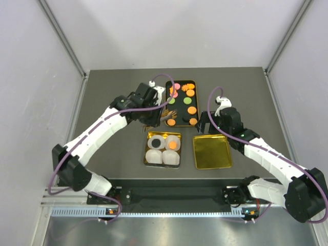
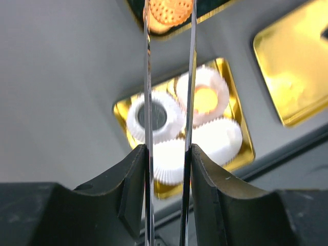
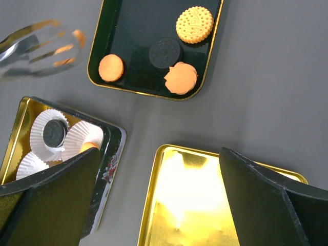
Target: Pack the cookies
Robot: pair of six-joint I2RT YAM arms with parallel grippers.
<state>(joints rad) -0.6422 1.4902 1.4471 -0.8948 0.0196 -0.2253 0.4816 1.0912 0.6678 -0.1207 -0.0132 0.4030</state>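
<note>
**Left arm.** Reaches from my near-left base diagonally across the worktop (image 1: 102,87), with the wrist at the near-left corner of the black tray (image 3: 133,31).

**Left pincer** (image 2: 167,154). Closed on metal tongs (image 2: 147,77), one blade pressed under each finger. A scalloped orange cookie (image 2: 171,10) sits between the tong tips. I cannot tell whether it is lifted or resting.

**Right arm.** Folded in from my near-right base, with the wrist just right of the black tray.

**Right pincer** (image 3: 159,205). Jaws spread wide and holding nothing, hanging over the gold lid (image 3: 189,205).

**Black tray, gold rim, far middle.** Holds the loose cookies:
- Near end:
  - a pale scalloped cookie (image 3: 195,24)
  - a black sandwich cookie (image 3: 165,52)
  - a round orange cookie (image 3: 111,67)
  - a ragged-edged orange cookie (image 3: 180,78)
- Farther end, in the top view: more orange cookies, two green and some pink.

**Gold tin** (image 1: 145,149), **near side of the tray.** Holds four white liners (image 2: 220,138) packed in a square.
- One far liner holds a dark cookie (image 2: 154,117).
- The other far liner holds an orange cookie (image 2: 205,99).
- No cookie shows in the two near liners.

**Gold lid.** Lies flat just right of the tin, shiny side up, with nothing in it.
</note>
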